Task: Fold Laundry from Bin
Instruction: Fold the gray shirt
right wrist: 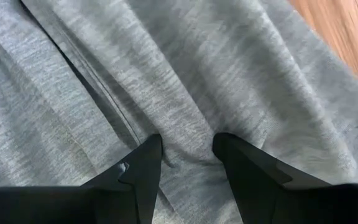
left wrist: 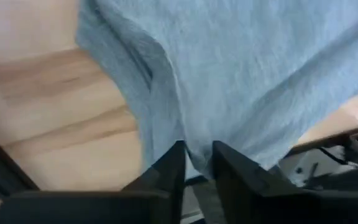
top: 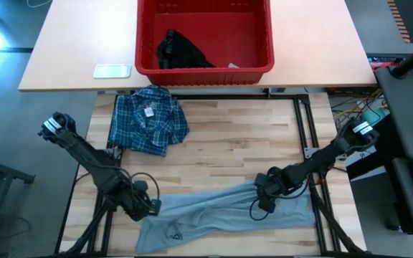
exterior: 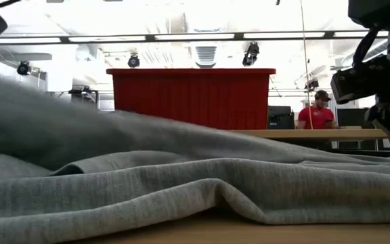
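While both pinch the grey T-shirt point(top: 214, 208), left gripper point(left wrist: 196, 163) and right gripper point(right wrist: 185, 152) stand narrowly parted.

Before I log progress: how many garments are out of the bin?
2: the plaid shirt lies folded on the table just in front of the bin; the grey T-shirt is spread along the near edge. A black garment remains inside.

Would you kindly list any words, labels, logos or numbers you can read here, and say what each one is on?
No text can be read in any view.
Grey T-shirt: small dark logo, too small to read.
Plaid shirt: small tag at the collar, too small to read.
Red bin: no label visible.
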Robot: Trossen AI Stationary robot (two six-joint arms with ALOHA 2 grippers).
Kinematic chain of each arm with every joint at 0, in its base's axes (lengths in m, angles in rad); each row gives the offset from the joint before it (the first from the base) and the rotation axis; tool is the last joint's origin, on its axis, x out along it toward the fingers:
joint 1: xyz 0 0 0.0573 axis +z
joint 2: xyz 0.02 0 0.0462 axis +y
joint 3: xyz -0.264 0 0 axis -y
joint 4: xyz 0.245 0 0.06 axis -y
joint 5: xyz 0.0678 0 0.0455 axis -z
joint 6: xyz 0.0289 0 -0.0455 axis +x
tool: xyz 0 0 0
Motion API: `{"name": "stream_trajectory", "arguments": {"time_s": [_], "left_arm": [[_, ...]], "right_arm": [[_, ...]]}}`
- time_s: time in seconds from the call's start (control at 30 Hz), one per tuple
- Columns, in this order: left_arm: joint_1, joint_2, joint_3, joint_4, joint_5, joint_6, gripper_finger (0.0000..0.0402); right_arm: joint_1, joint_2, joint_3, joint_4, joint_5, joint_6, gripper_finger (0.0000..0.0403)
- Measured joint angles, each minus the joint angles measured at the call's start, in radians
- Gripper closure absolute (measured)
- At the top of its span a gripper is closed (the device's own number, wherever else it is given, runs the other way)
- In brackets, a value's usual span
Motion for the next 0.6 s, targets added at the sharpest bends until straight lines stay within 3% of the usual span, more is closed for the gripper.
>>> {"name": "stream_trajectory", "arguments": {"time_s": [0.17,0.33,0.47,0.6], "left_arm": [[-0.002,0.008,-0.004,-0.083,0.064,-0.009,0.0257],[-0.001,-0.044,-0.005,-0.189,-0.024,-0.053,0.0191],[0.016,-0.041,-0.057,-0.178,-0.083,-0.102,0.018],[0.035,0.013,-0.136,-0.091,-0.109,-0.1,0.0194]], "right_arm": [[-0.003,-0.012,-0.002,0.012,0.004,0.0,0.0239],[-0.003,-0.006,-0.001,0.014,0.002,0.002,0.0239],[-0.005,-0.006,0.0,0.017,0.005,0.005,0.0239],[-0.006,-0.006,0.0,0.019,0.011,0.006,0.0239]]}}
